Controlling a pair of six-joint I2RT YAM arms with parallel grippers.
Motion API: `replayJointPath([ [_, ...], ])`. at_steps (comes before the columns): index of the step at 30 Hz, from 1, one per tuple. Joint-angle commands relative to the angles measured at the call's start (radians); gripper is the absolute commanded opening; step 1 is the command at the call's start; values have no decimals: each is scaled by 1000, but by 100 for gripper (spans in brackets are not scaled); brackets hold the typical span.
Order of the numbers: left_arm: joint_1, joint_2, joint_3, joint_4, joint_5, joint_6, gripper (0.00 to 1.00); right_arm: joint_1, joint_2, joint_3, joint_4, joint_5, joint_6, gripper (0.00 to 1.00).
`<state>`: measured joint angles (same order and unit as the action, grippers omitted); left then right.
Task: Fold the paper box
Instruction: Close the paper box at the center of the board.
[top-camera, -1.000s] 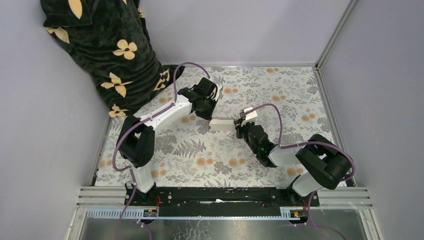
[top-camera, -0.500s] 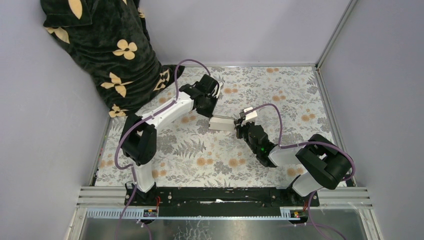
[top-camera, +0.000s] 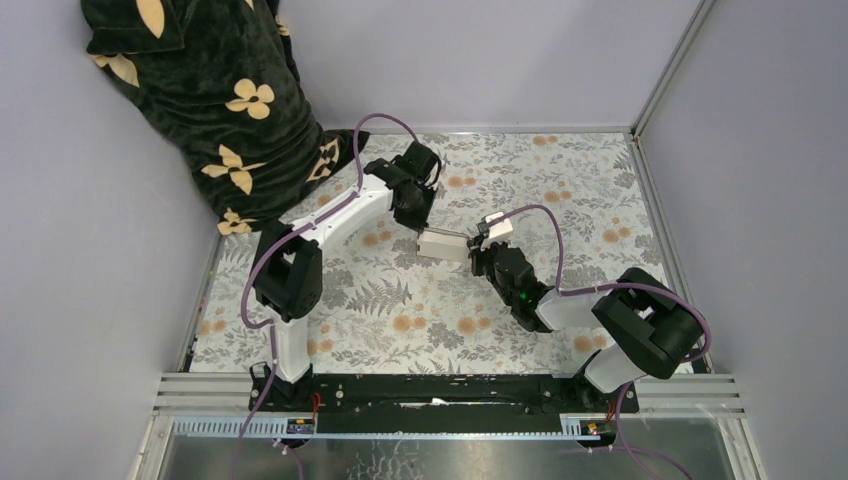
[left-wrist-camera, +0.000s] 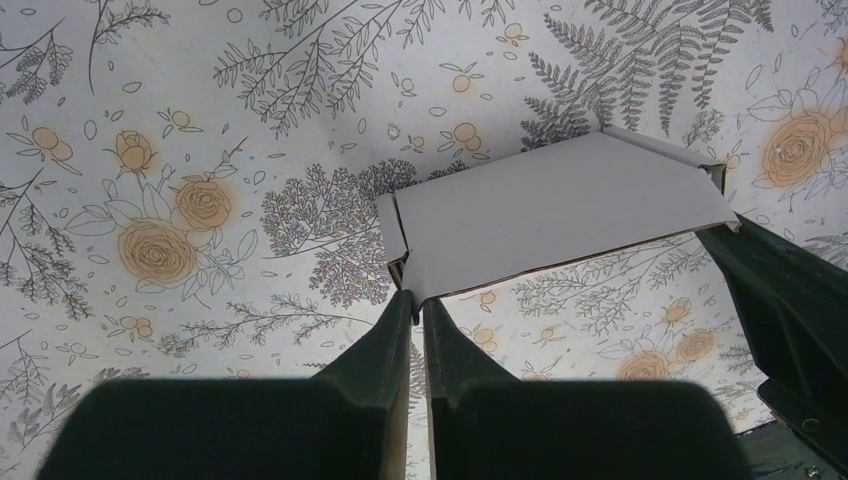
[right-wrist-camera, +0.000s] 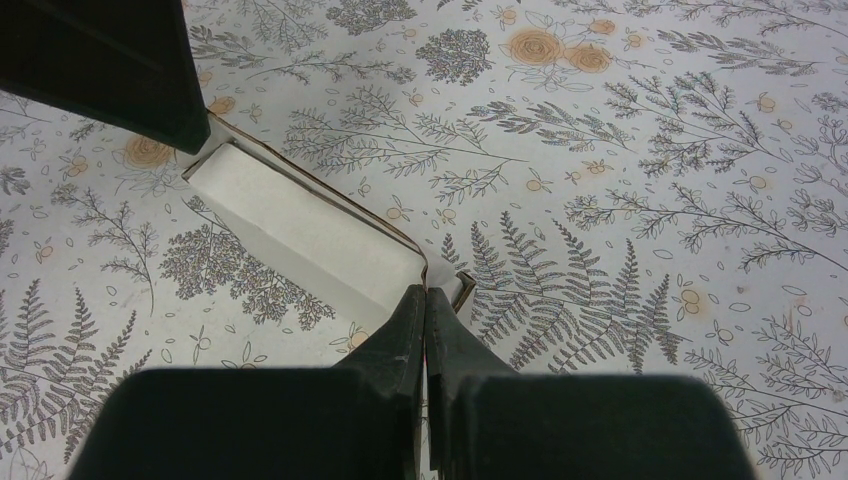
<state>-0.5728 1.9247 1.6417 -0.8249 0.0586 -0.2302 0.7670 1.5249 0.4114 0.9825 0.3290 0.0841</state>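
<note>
The paper box (top-camera: 444, 245) is white thin cardboard, partly folded, held just above the floral table between both arms. My left gripper (top-camera: 421, 228) is shut on its left corner; in the left wrist view the jaws pinch the cardboard edge at the gripper (left-wrist-camera: 417, 297), and the white panel (left-wrist-camera: 560, 205) spreads away to the right. My right gripper (top-camera: 477, 250) is shut on the box's right wall; in the right wrist view the gripper (right-wrist-camera: 426, 292) clamps the thin edge, with the box's open inside (right-wrist-camera: 300, 230) stretching toward the other dark gripper at top left.
A black cloth with tan flowers (top-camera: 215, 95) hangs over the back left corner. Grey walls close in the floral table (top-camera: 560, 180) on three sides. The arms' base rail (top-camera: 430, 390) runs along the near edge.
My left arm swung its wrist further back and right, tilting the box's left end slightly. The right arm and its grip stayed put.
</note>
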Motion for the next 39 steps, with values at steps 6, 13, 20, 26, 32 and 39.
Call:
replayJointPath([
  [6, -1, 40, 105, -34, 30, -45, 12, 20, 27, 0, -168, -34, -4, 0],
  [13, -1, 42, 115, -43, 47, -66, 12, 22, 29, 1, -165, -38, -1, 0],
  [20, -2, 62, 144, -62, 53, -95, 12, 30, 39, 11, -170, -34, -1, 0],
  [26, -6, 76, 158, -66, 27, -123, 11, 35, 36, 15, -177, -22, 5, 0],
  [32, -13, 79, 156, -67, 1, -145, 10, 38, 33, 19, -182, -18, 7, 0],
  [39, -24, 29, 57, 2, -55, -155, 8, 40, 17, 8, -183, -18, 7, 0],
])
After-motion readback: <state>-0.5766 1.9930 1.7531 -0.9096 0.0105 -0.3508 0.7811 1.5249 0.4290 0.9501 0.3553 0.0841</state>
